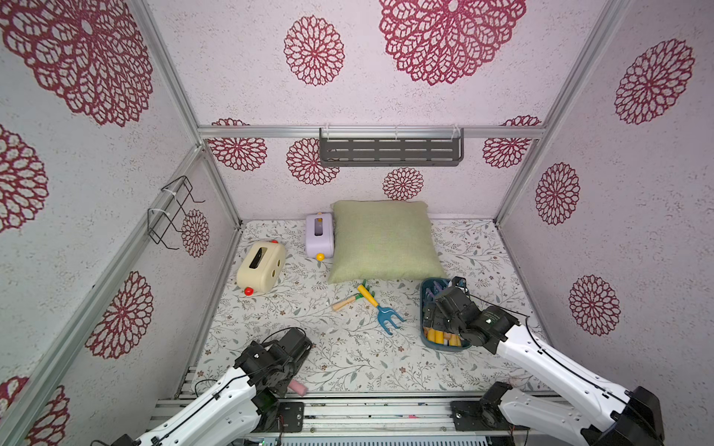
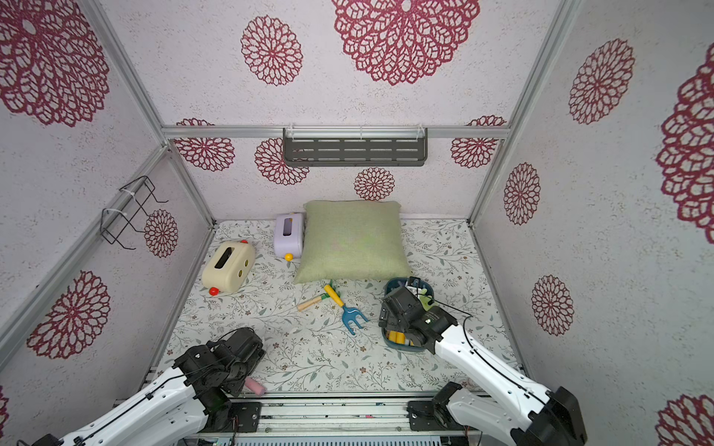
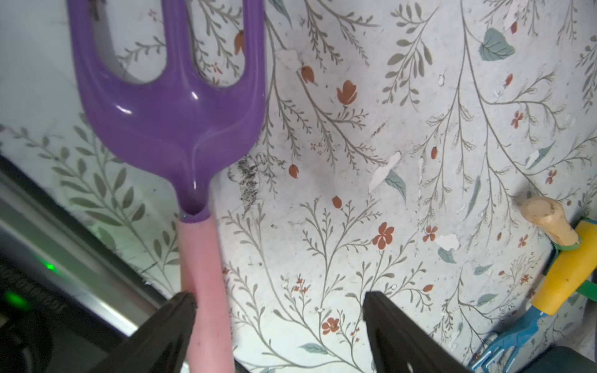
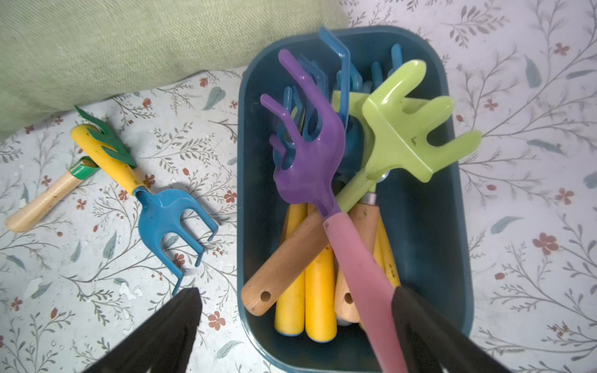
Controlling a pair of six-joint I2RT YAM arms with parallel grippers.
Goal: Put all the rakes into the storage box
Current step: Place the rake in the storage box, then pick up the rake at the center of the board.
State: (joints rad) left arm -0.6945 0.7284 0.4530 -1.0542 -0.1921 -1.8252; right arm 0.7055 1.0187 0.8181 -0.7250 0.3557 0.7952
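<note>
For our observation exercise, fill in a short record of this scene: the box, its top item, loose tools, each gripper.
storage box: holds several toy rakes
top item: purple rake, pink-handled, lying across the others
loose on mat: blue rake, green rake, purple fork
right gripper: open, above the box's wall
left gripper: open, either side of the fork's handle

We see two arms built alike. The left arm (image 1: 220,405) and the right arm (image 1: 541,372) wear smooth white shells dotted with small holes, joined by blocky black housings. A thin black cable (image 1: 556,361) runs along each shell. Flat black base plates (image 1: 290,417) show small screws. Our tapered fingers (image 4: 168,332) are matte black.
</note>
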